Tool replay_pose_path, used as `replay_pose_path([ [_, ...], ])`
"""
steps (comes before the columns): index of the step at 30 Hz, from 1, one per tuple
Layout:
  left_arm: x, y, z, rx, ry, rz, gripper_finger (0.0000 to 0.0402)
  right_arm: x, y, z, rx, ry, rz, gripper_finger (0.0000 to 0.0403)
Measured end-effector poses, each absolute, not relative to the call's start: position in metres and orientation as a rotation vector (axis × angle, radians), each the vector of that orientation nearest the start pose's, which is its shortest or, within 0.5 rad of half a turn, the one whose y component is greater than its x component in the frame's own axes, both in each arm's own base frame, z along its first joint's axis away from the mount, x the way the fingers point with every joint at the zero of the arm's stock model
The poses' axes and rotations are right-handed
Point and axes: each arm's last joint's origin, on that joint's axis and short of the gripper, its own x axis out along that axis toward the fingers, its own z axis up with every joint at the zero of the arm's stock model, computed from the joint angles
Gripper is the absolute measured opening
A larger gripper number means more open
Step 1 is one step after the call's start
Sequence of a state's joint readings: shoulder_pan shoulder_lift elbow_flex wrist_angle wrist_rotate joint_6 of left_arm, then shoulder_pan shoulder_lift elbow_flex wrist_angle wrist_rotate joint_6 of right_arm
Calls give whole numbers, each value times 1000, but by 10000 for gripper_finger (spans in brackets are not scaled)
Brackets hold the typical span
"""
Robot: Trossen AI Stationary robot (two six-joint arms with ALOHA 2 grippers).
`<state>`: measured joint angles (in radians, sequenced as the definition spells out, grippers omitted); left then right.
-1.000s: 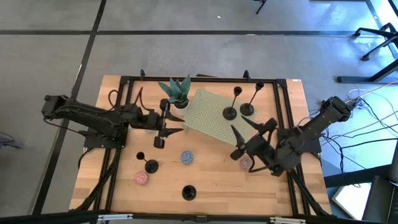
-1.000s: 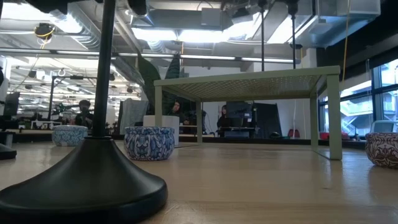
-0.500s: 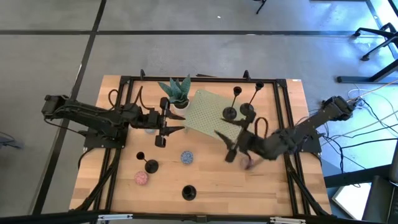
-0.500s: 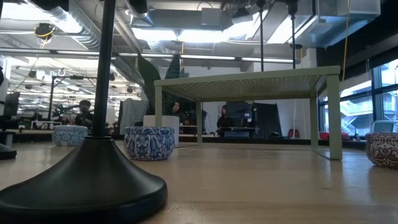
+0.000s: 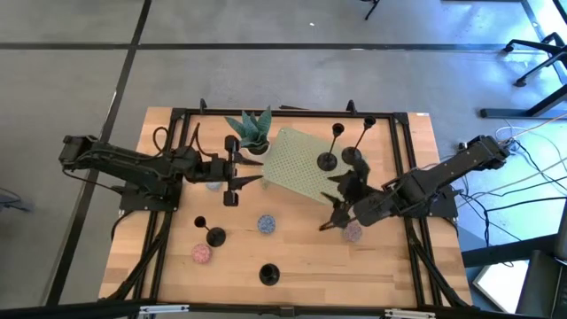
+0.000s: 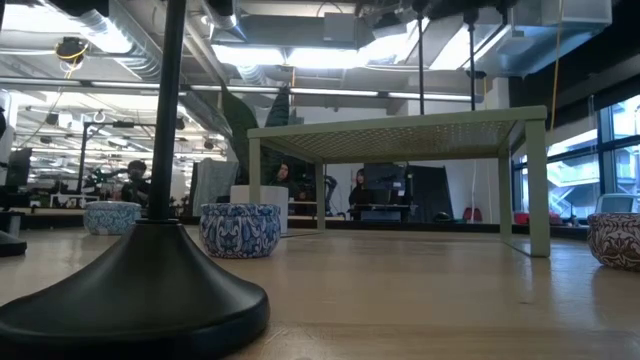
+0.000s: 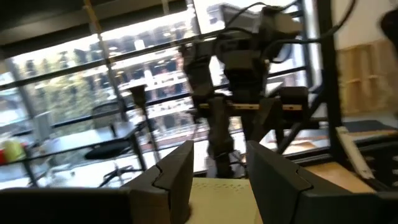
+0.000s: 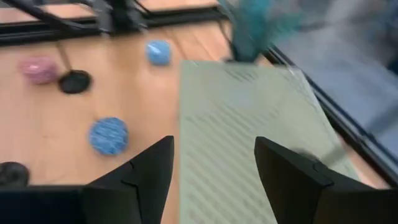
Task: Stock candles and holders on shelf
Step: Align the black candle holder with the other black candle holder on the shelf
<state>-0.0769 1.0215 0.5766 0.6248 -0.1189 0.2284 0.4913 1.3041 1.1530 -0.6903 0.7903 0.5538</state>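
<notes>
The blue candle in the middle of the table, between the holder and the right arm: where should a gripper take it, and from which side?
Probably across its round side wall, coming straight down from above. The blue candle is a low puck lying flat on the table, with bare wood all round it; the nearest holder stands apart. The open right gripper is closest.

Hidden, cropped or blurred

From table height the nearest holder (image 6: 150, 280) runs off the top, its cup unseen, and a pink candle (image 6: 615, 238) is cropped by the edge. From overhead, the right gripper (image 5: 341, 208) partly covers that candle (image 5: 353, 232). The plant (image 8: 255, 28) smears in the right wrist camera.
</notes>
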Motion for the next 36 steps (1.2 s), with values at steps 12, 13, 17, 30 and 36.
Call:
replay_pose_path([
  [12, 223, -9, 295, 215, -153, 223, 143, 254, 75, 295, 55, 516, -772, 226],
  [13, 223, -9, 295, 214, -154, 223, 143, 259, 71, 292, 55, 522, -787, 226],
  [17, 223, -9, 295, 213, -154, 214, 143, 270, 59, 284, 34, 541, -837, 226],
  [30, 223, -10, 292, 218, -123, 208, 143, 277, 32, 283, 104, 531, -936, 207],
  [36, 223, -10, 291, 197, -119, 205, 143, 280, 33, 281, 181, 585, -840, 163],
])
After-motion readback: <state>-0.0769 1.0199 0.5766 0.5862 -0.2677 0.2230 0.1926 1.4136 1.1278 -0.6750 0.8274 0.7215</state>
